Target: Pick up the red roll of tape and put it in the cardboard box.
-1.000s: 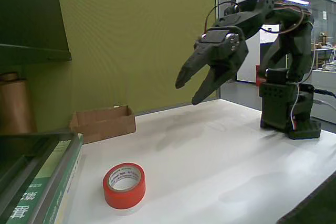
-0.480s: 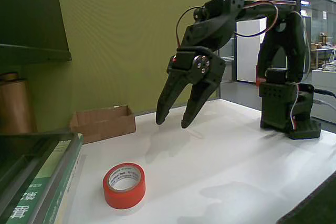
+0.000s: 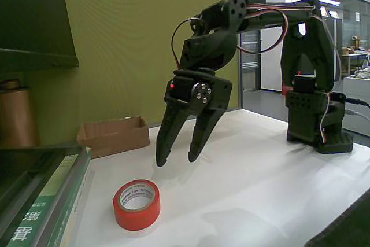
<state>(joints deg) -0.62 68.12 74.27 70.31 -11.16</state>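
Fixed view: the black two-finger hand hangs open and empty above the bright red-orange ring of tape, which lies on the white desk; the low brown cardboard box waits behind; grasping and placing are not yet done.

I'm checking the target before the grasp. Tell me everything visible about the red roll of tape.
The red roll of tape is a bright red-orange ring with a white inner core bearing small print. It stands tilted on its edge on the white table, hole facing the camera, near the books. Nothing grips it; the open end effector hangs above it, apart.
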